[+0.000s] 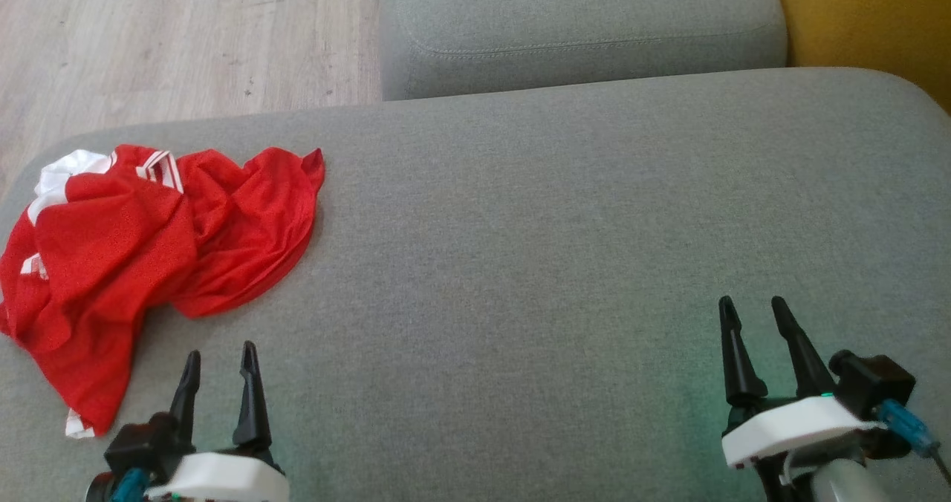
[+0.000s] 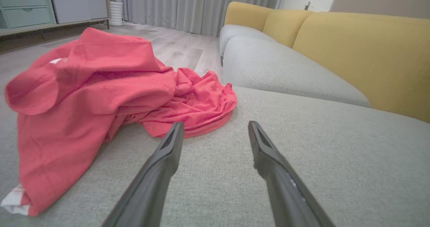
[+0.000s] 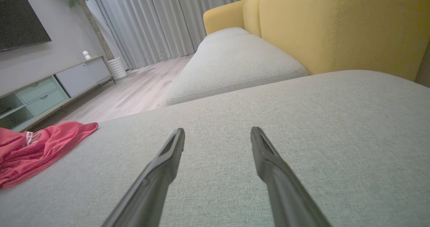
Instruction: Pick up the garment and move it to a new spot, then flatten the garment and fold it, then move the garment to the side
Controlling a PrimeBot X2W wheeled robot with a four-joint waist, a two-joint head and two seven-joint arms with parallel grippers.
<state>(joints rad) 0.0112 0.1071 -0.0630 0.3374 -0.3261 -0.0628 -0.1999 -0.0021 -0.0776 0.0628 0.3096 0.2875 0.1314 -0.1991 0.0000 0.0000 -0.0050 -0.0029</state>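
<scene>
The crumpled red-and-white jersey garment (image 1: 134, 257) is lying at the far left of the wide grey fabric seat cushion (image 1: 557, 227). The left gripper (image 1: 221, 349) is sitting just before it, the right gripper (image 1: 751, 299) well apart at right. A second grey cushion (image 1: 579, 27) is lying behind, the yellow backrest (image 1: 869, 19) rightward, the pale wooden floor (image 1: 148, 34) behind left.

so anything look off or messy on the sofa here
Only the red garment: it lies crumpled in a heap at the left end of the grey cushion. Nothing looks spilled or damaged.

Head view downward, wrist views low, all sharing cushion (image 1: 557, 227) and garment (image 1: 134, 242)
</scene>
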